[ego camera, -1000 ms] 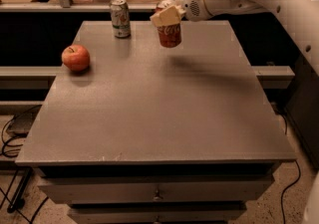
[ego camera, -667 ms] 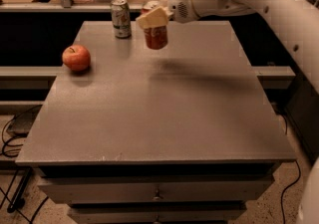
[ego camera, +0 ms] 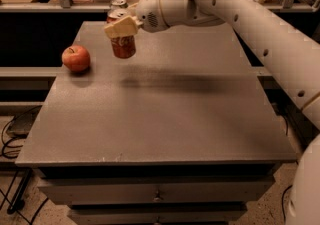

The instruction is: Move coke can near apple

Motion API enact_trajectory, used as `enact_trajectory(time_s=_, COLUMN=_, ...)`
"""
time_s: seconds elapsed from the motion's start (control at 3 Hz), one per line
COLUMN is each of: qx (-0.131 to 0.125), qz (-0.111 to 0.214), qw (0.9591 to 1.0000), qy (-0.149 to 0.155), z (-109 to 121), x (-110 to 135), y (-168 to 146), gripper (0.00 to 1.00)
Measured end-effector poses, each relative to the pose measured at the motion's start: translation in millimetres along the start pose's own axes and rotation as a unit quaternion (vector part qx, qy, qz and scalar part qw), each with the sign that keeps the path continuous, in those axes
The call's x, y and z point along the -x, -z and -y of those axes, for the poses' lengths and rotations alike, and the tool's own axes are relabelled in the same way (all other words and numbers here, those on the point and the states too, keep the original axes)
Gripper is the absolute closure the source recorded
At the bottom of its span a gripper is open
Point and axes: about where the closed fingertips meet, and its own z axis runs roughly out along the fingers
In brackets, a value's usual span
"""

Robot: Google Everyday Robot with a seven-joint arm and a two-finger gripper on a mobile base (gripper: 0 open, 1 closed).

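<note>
My gripper (ego camera: 121, 25) is shut on the red coke can (ego camera: 123, 45) and holds it upright in the air above the table's far left part. The red apple (ego camera: 76, 58) sits on the grey table (ego camera: 165, 109) near its left edge, to the left of the can and a little nearer to me. The can hangs about a can's width to the right of the apple. My white arm reaches in from the upper right.
A silver-and-green can (ego camera: 118, 3) stands at the table's far edge, mostly hidden behind my gripper. Shelving and clutter lie beyond the far edge. Drawers (ego camera: 157, 196) sit under the tabletop. Cables lie on the floor at the left.
My gripper has carried the coke can to the left, away from the table's middle and closer to the apple. It now covers most of the silver-and-green can.
</note>
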Motion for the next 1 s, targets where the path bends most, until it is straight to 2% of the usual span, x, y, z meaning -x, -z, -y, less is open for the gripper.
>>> enact_trajectory(time_s=0.33, qx=0.031, qz=0.019, qw=0.9993, qy=0.003, z=-18.9, x=2.7, y=-29.5, gripper=0.82)
enact_trajectory(time_s=0.67, qx=0.042, qz=0.019, qw=0.9989, qy=0.010, z=-23.4, x=-5.6, y=-49.9, gripper=0.59)
enact_trajectory(time_s=1.0, qx=0.037, qz=0.015, qw=0.9991, qy=0.014, z=-20.8, x=-19.1, y=-57.9, gripper=0.36)
